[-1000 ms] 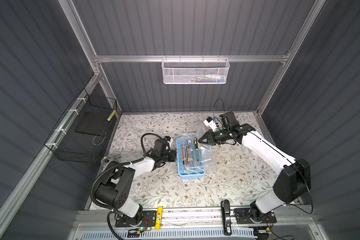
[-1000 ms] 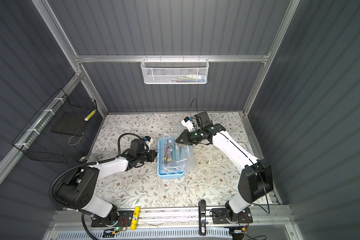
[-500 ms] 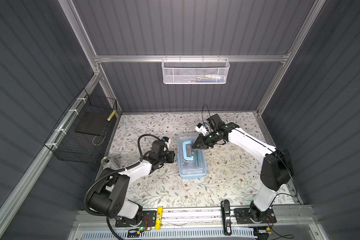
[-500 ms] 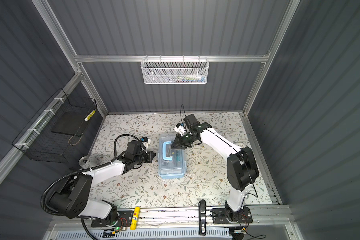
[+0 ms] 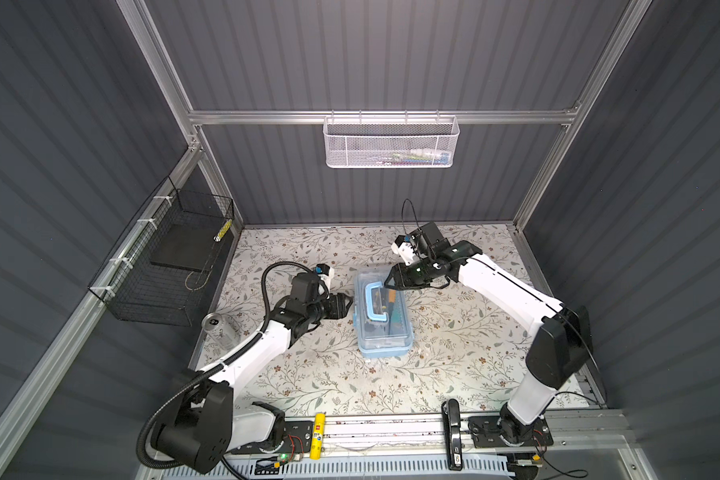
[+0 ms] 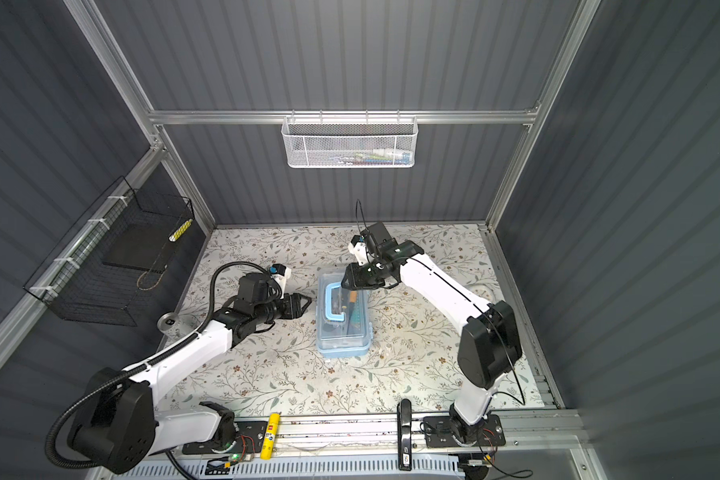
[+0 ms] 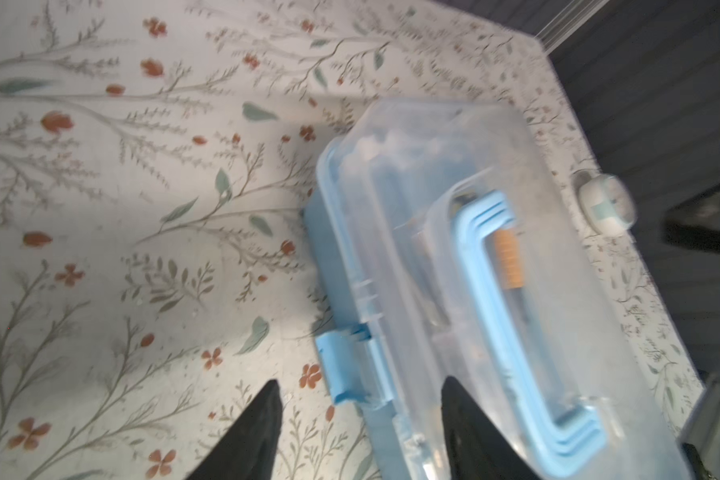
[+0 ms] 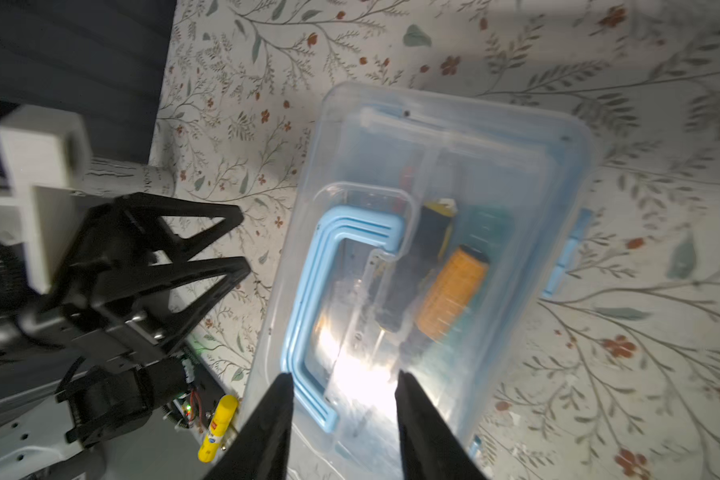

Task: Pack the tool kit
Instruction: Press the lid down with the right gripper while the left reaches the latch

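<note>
Tool kit (image 5: 382, 320) sits dead centre on the floral desk (image 5: 308, 374) in both top views, clear lid down and light-blue handle (image 5: 373, 302) lying flat on it. From up here the tools inside are an orange patch and darker streaks through the plastic. Left end effector (image 5: 346, 306) is low beside the left long side of the tool kit with its jaws apart. It is just beside the wall; touching or not, I cannot tell. Right end effector (image 5: 391, 281) hangs over the far end of the lid, and from above its tips merge into one dark wedge, so the gap is hard to read. Over to the left wrist view, and it is a blurred picture: two black fingers (image 7: 262, 428) are spread wide with nothing clamped between them. The blue latch (image 7: 346, 365) is just ahead, sticking out from the side; snapped or not, cannot tell. One end of the kit runs out of frame, and a small white round thing (image 7: 605, 205) past it is too smeared to name. Right wrist view now: the right arm's fingers stand apart above the lid, gripping nothing, with the handle's end just inside one tip. Through the lid an orange-gripped tool (image 8: 449, 291) and a yellow-black utility knife (image 8: 433, 232) show, and a bright glare washes out the rest.
</note>
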### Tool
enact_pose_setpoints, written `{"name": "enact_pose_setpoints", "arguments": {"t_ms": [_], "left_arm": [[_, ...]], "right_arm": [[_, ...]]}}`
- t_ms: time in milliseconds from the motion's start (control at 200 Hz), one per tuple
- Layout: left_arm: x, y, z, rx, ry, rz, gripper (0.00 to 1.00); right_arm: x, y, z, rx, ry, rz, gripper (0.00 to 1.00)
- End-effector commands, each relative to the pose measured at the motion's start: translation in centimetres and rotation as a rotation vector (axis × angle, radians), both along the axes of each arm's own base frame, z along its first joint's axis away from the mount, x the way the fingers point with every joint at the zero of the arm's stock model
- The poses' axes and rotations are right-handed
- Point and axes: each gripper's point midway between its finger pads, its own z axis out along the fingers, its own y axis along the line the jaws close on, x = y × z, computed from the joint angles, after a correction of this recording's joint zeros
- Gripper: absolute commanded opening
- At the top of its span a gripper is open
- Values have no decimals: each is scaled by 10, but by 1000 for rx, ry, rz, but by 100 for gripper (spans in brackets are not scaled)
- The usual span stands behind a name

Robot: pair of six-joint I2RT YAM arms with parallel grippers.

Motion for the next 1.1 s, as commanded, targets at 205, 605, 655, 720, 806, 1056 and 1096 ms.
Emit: {"name": "enact_pose_setpoints", "arguments": {"t_ms": [205,605,655,720,806,1056,1096], "left_arm": [[-31,-46,37,-170,27,-201,72],[-54,-52,-11,25,144,-238,57],[-56,-52,-13,31,152,-239,56],[-58,-53,-14,36,158,-247,52],[-62,-61,-13,30,160,-263,49],[-72,-90,-7,1,147,-310,44],[-71,-93,-7,10,136,-307,43]], "right_arm": [[-7,-21,-46,-109,-46,20,66],[-3,-22,-65,-70,-36,31,70],[-4,-18,-65,-44,-27,46,70],[-2,-17,-65,-29,-21,53,70],[-1,-14,-67,-9,-4,65,69],[-3,-11,-64,17,34,94,69],[-4,-12,-64,16,38,97,69]]}}
